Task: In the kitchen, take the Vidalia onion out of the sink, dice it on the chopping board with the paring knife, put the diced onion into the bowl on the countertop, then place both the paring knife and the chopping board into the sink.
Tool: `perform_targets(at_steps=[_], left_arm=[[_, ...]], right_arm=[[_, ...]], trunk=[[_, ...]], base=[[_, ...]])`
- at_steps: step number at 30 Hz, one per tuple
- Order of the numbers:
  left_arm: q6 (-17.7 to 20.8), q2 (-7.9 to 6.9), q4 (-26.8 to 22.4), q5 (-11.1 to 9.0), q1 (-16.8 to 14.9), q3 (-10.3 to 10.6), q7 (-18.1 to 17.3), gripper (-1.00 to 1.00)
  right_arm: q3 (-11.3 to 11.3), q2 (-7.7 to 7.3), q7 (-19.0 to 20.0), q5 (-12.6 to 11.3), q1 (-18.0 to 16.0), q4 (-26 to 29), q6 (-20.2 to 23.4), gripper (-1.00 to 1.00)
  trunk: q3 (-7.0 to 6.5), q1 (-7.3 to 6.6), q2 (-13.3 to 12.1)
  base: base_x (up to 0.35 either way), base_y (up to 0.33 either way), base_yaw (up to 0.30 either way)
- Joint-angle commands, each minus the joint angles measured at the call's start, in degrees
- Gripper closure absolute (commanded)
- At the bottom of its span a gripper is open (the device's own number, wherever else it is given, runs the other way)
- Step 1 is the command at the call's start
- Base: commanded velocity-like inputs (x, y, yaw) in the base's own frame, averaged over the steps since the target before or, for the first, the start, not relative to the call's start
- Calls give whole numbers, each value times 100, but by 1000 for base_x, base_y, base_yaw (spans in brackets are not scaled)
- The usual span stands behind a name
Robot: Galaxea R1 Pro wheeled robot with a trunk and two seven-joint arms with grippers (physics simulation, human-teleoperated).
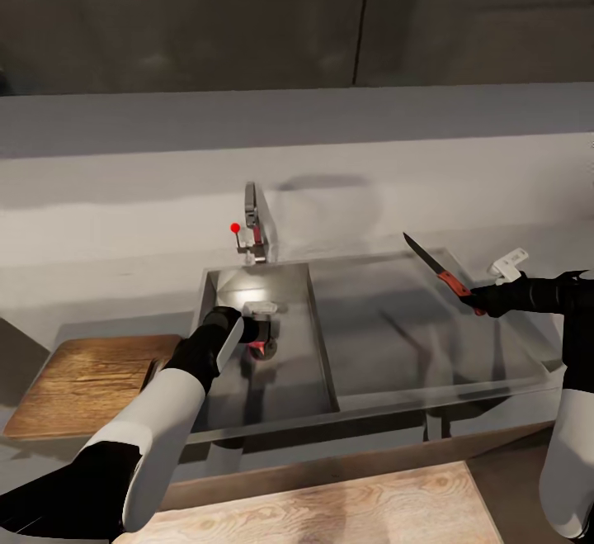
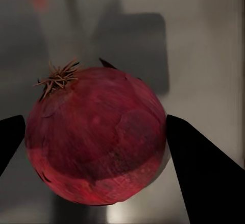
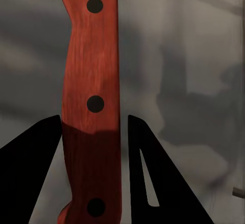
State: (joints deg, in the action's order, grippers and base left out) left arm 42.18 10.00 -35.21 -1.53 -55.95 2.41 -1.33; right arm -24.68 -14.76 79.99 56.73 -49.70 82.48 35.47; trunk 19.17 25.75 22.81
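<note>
Closest to me in the head view is a pale wooden surface (image 1: 330, 503) at the bottom edge, and just beyond it the chopping board (image 1: 87, 383) lies flat on the counter (image 1: 124, 280), left of the sink (image 1: 330, 379) and touching or just beside its rim. My left gripper (image 1: 257, 331) is down inside the basin, and in the left wrist view its dark fingers (image 2: 201, 173) bracket the Vidalia onion (image 2: 97, 137), a deep red, papery bulb with a dry tuft of roots on top. One finger looks to be touching the skin; on the other side I cannot tell whether there is contact, so I judge the grip as closing around it but not proven firm. I want both fingers seated across the widest part of the bulb before I lift, since round, slick skin will squirt out of a pinch placed too high or low. Then I should raise it straight up clear of the basin wall before swinging left to the board. My right gripper (image 1: 481, 303) is clenched on the orange-red handle of the paring knife (image 1: 437, 270), held above the drainboard with the blade pointing up and away toward the tap (image 1: 253, 226). I should keep that arm well apart from the left.
</note>
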Motion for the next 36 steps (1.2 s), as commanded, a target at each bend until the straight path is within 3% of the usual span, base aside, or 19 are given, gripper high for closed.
perform_targets(at_steps=[1,20,28,36], left_arm=[[27,0,-10,-5,-4,5,-13,100],[36,0,-566,-7,4,31,-39,100],[-444,0,-920,-13,64,38,-50,100],[-589,0,-1292,-14,383,40,-63,100]], right_arm=[[-2,0,43,31,-7,5,55,100],[-2,0,43,31,-7,5,55,100],[-9,0,43,31,-10,5,57,100],[-12,0,43,31,-8,5,57,100]], trunk=[[1,4,10],[-173,4,10],[-246,4,10],[-317,4,10]], base=[[0,0,0],[0,0,0],[0,0,0],[0,0,0]])
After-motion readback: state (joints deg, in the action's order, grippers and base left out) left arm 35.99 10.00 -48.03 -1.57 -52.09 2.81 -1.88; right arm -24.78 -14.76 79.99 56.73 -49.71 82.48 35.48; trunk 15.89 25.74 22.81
